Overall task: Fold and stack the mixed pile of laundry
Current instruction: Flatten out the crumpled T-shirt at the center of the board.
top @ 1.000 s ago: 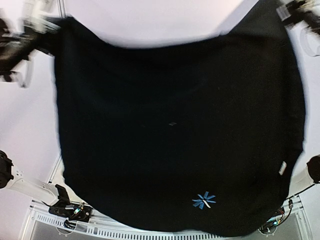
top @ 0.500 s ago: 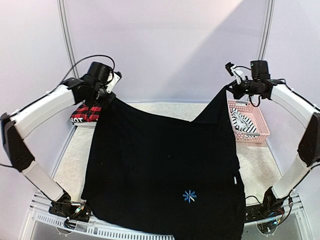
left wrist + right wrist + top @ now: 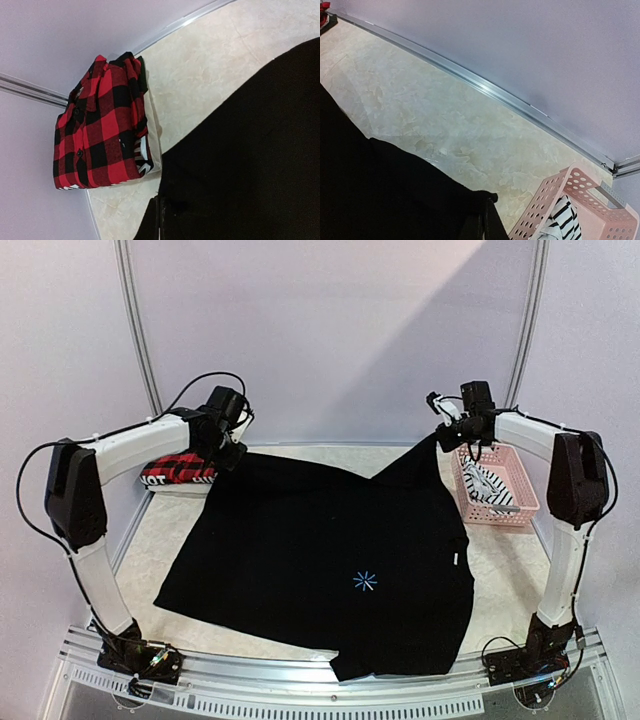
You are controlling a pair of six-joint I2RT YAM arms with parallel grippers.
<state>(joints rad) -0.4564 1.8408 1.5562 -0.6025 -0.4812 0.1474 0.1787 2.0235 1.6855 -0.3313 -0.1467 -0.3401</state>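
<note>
While left hand point(image 3: 228, 450) and right hand point(image 3: 446, 437) clamp the black T-shirt point(image 3: 290, 540), its blue starburst logo point(image 3: 365, 581) shows.

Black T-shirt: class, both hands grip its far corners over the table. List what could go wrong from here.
1. The black T-shirt reaches the front rail at its near right hem; it may slide off.
2. The right hand holds a corner raised beside the pink basket; cloth might snag it.
3. The left hand grips close to the folded plaid piece; a pull could disturb it.
</note>
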